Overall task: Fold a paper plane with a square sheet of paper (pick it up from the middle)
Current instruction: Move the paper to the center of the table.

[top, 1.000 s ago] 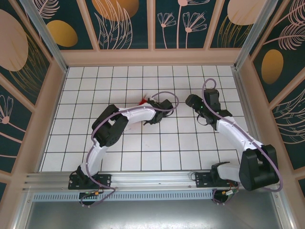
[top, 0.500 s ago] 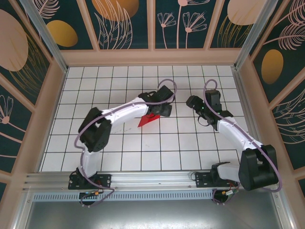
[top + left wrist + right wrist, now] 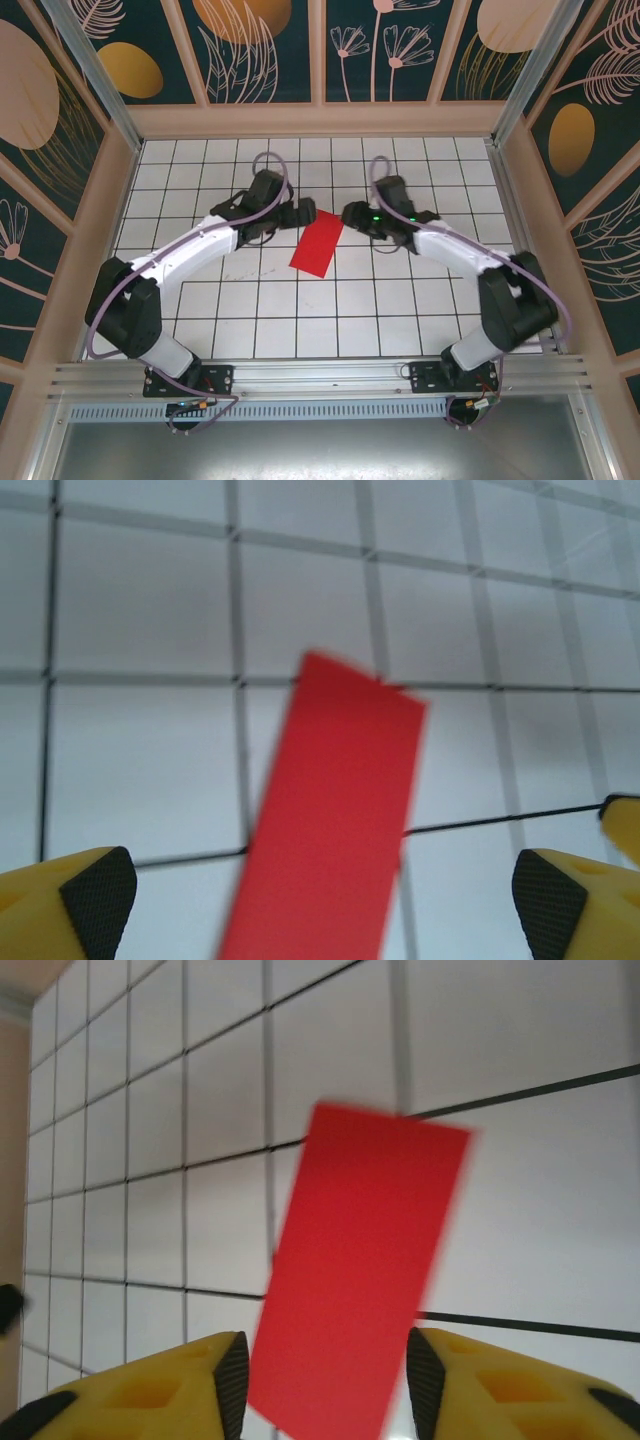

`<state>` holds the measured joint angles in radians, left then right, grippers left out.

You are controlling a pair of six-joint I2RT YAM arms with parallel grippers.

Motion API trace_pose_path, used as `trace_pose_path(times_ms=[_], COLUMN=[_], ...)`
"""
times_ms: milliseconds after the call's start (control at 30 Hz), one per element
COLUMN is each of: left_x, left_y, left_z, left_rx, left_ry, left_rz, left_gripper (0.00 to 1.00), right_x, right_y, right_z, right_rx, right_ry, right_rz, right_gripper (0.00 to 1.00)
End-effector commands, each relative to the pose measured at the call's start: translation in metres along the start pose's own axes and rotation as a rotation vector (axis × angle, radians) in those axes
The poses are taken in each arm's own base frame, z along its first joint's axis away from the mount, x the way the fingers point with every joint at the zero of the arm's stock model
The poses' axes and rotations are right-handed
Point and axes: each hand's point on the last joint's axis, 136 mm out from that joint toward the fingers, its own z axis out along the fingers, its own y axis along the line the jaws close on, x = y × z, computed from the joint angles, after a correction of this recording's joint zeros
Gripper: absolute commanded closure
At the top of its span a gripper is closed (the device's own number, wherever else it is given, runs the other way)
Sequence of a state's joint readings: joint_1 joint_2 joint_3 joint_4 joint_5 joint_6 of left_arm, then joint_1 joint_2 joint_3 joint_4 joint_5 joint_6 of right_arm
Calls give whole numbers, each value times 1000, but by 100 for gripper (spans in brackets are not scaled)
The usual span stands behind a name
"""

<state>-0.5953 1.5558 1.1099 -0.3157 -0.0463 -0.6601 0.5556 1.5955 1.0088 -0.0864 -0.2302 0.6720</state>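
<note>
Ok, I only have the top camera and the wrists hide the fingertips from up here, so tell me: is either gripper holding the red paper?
Observer: Not the left one. In the left wrist view the left gripper is wide open, and its pads stand well clear of the red paper on both sides.
Operator: And the right?
Observer: In the right wrist view the right gripper is narrower. Its fingers closely flank the paper's near end, and I cannot tell whether they touch it.
Operator: Is the fold neat?
Observer: In the left wrist view the far short edge looks slightly stepped, as if the layers are misaligned. That picture is blurred, though.
</note>
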Motion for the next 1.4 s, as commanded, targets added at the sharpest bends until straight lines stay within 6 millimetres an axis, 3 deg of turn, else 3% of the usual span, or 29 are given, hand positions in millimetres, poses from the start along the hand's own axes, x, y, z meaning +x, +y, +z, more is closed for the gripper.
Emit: trace_pose_path(times_ms=[0, 100, 200, 433, 600, 800, 900, 1000, 1133, 1200, 1267, 1367], left_x=[6, 22, 29, 32, 34, 35, 34, 33, 34, 35, 36, 38], left_y=[25, 52, 66, 76, 71, 62, 54, 44, 21, 5, -11, -31], left_z=[-7, -5, -7, -6, -2, 2, 2, 2, 4, 5, 7, 12], left_rx=[-44, -89, -108, -112, -88, -34, 12, 68, 197, 289, 372, 449], left_ry=[-31, -7, -1, 2, 16, 30, 27, 27, 48, 69, 93, 123], left_rz=[-81, -134, -157, -179, -155, -146, -151, -157, -155, -150, -144, -124], left_gripper=[1, 1, 1, 2, 1, 1, 1, 2, 6, 9, 14, 23], right_x=[25, 49, 61, 90, 116, 146, 139, 117, 81, 64, 53, 56], right_y=[40, 53, 56, 30, 3, -47, -45, -11, 25, 21, 4, -15], right_z=[39, 76, 97, 117, 115, 83, 69, 57, 23, 7, -5, -17], right_rx=[-70, -65, -54, -6, 39, 83, 38, -77, -186, -171, -123, -75], right_ry=[102, 186, 230, 335, 440, 593, 593, 499, 315, 236, 182, 135], right_rz=[-54, -85, -95, -123, -230, -463, -462, -422, -299, -199, -97, -11], right_gripper=[60, 65, 67, 68, 68, 66, 66, 64, 49, 44, 41, 36])
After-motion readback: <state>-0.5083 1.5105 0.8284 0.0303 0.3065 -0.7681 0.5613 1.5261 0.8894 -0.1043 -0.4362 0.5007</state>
